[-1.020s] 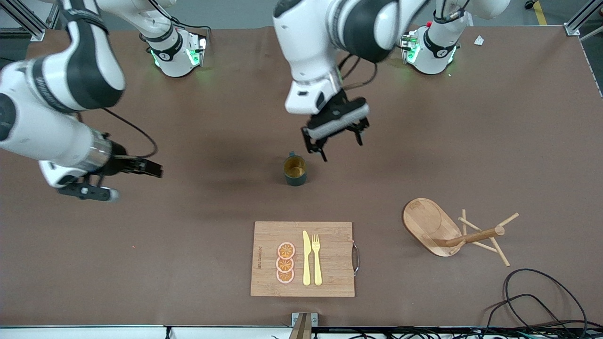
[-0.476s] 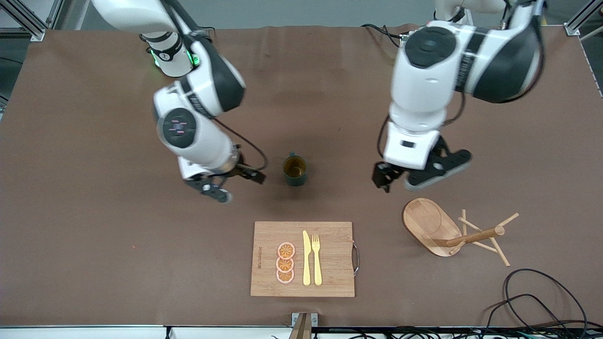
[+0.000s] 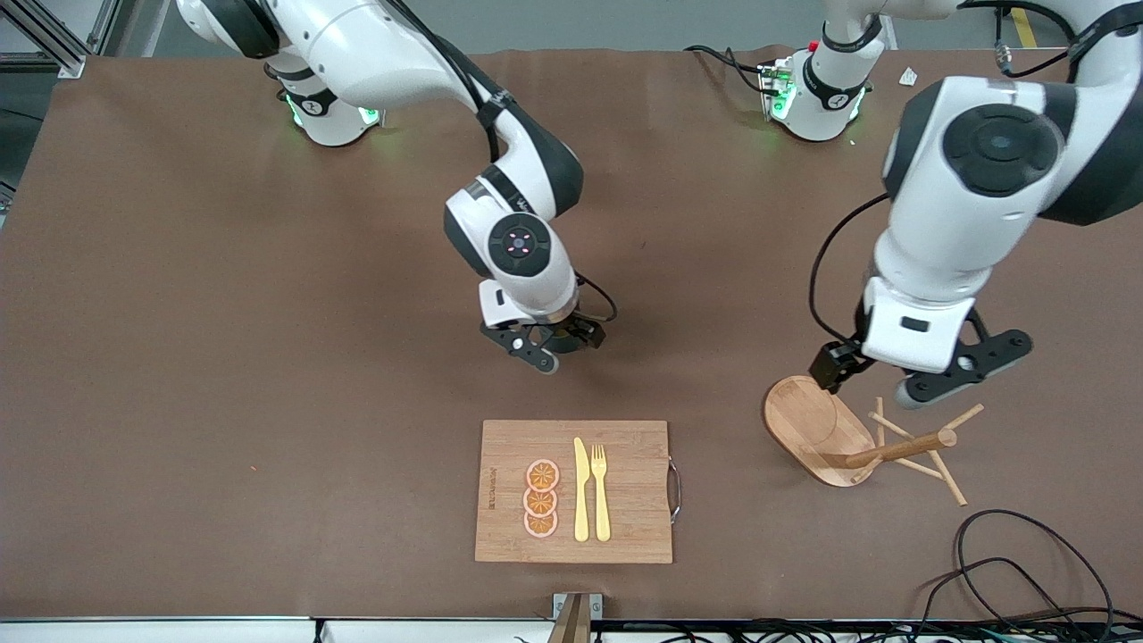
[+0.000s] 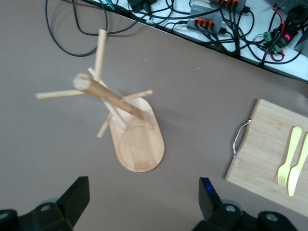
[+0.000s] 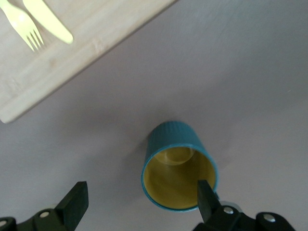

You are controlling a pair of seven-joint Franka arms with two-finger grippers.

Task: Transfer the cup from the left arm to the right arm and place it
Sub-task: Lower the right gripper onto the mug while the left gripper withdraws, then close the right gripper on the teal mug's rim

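The cup (image 5: 179, 166) is dark teal with a yellow inside and stands upright on the brown table. In the front view it is hidden under my right gripper (image 3: 571, 338), which is low over it at mid-table. In the right wrist view that gripper (image 5: 142, 199) is open, with one finger (image 5: 208, 196) over the cup's rim and the other (image 5: 77, 201) well clear beside it. My left gripper (image 3: 839, 362) is open and empty over the table beside the wooden peg stand (image 3: 835, 433), which also shows in the left wrist view (image 4: 130, 130).
A bamboo cutting board (image 3: 625, 446) with a yellow knife (image 3: 580, 491), a fork (image 3: 600, 491) and orange slices (image 3: 541, 498) lies nearer the front camera than the cup. Black cables (image 3: 1027, 554) lie at the table's front edge at the left arm's end.
My right arm has swung in from its end of the table to over the cup. My left gripper has moved away from the cup to beside the peg stand.
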